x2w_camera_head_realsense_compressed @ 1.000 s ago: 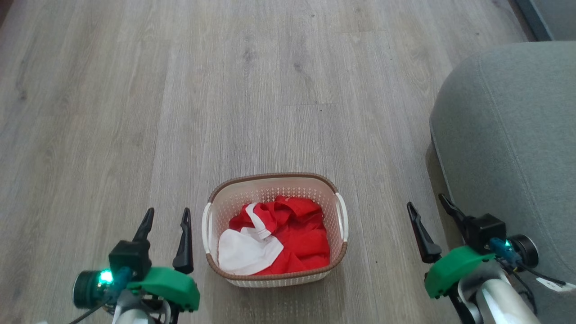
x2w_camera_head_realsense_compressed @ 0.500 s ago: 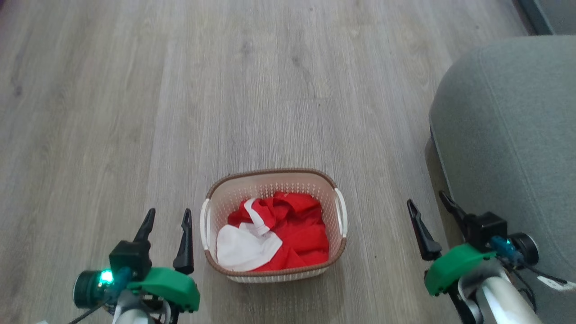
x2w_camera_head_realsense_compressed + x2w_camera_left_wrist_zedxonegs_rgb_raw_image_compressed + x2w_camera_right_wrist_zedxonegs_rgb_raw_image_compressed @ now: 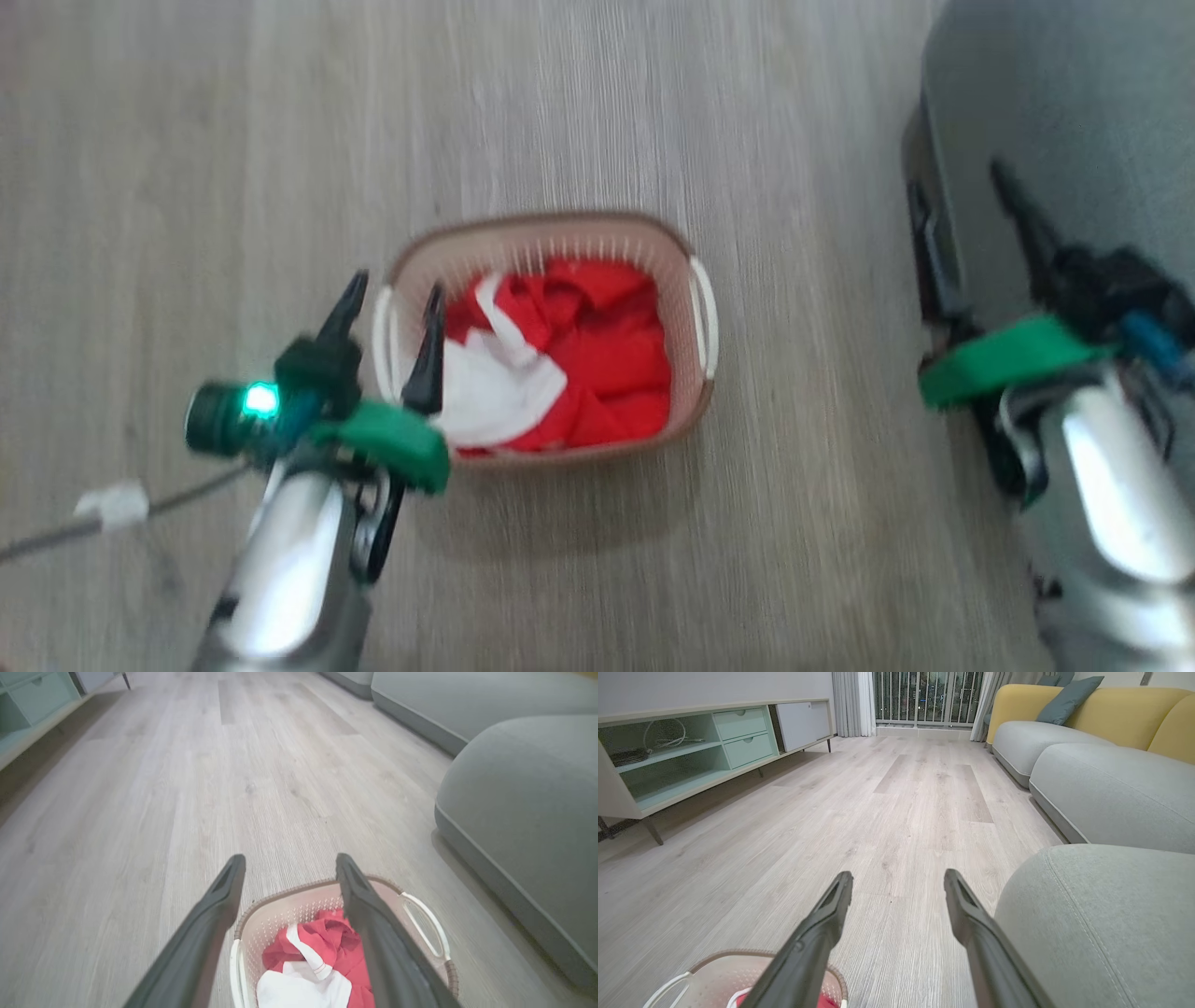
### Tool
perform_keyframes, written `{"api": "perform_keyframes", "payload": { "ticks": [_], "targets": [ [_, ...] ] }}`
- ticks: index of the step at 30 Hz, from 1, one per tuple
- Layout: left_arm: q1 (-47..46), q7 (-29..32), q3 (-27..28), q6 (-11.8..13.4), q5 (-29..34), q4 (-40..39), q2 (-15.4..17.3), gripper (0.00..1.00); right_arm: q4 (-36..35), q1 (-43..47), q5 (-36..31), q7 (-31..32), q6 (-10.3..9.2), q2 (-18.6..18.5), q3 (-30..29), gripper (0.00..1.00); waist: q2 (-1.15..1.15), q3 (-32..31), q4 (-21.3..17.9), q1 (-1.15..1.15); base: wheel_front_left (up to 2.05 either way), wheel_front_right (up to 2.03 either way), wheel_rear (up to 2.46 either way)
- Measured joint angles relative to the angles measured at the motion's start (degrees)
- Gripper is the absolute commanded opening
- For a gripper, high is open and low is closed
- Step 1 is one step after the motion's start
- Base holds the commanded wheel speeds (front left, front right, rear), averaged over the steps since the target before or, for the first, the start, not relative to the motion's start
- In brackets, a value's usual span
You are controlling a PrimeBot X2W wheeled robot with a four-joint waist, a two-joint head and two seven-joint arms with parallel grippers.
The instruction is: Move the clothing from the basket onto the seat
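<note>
The cream basket (image 3: 543, 224) stands on the floor, with the red and white clothing (image 3: 597, 364) heaped inside it. My left gripper (image 3: 394, 289) is open over the basket's left rim, one finger outside it and one above the white fabric, holding nothing. From the left wrist view, the gripper (image 3: 289, 858) looks down past the basket (image 3: 280, 897) and clothing (image 3: 327, 947). My right gripper (image 3: 960, 187) is open and empty beside the edge of the grey seat (image 3: 1074, 93). The right wrist view has this gripper (image 3: 899, 874) left of the seat (image 3: 1101, 924).
Pale wooden floor (image 3: 187, 187) surrounds the basket. A long low cabinet (image 3: 691, 751) with drawers runs along the left wall. Further grey cushions (image 3: 1111, 788) and a yellow sofa back (image 3: 1087, 704) extend beyond the seat. A cable with a white tag (image 3: 112, 504) trails from my left arm.
The head camera has tipped down and the picture is blurred. Relative to the basket, my left gripper has come forward and right onto its left rim. My right gripper has advanced along the seat's edge.
</note>
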Motion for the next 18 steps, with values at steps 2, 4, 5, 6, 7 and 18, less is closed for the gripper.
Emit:
{"api": "perform_keyframes", "payload": {
  "ticks": [2,4,5,6,7,18],
  "targets": [
    [-4.5,0.0,-1.2,0.0,0.6,3.4,0.0,1.0,-1.2,-2.7,0.1,0.0,0.0,0.0,-0.3,1.0,0.0,3.5,-0.4,0.0,0.0,0.0,0.0],
    [-9.1,0.0,-2.4,0.0,1.0,7.7,-0.1,1.0,-2.3,-5.3,0.1,0.0,0.0,0.0,-0.7,1.0,0.0,6.9,-0.9,0.01,0.0,0.0,0.0],
    [-11.4,0.0,-2.9,0.0,1.0,10.0,-0.1,1.0,-2.9,-6.4,0.1,0.0,0.0,0.0,-0.9,1.0,0.0,8.6,-1.2,0.01,0.0,0.0,0.0],
    [-13.5,0.0,-3.3,0.1,1.0,12.4,-0.2,1.0,-3.4,-7.4,0.1,0.0,0.0,0.0,-1.0,1.0,0.0,10.3,-1.5,0.01,0.0,0.0,0.0],
    [-15.8,0.0,-3.6,0.1,1.0,15.0,-0.2,1.0,-3.9,-8.3,0.1,0.0,0.0,0.0,-1.1,1.0,0.0,11.9,-1.9,0.01,0.0,0.0,0.0],
    [-35.6,3.3,-4.6,3.3,-0.2,38.5,-0.3,1.0,-8.3,-12.8,0.6,-0.2,0.0,1.2,-2.1,1.0,0.0,25.4,-8.1,0.0,0.0,0.0,0.0]
  ]
}}
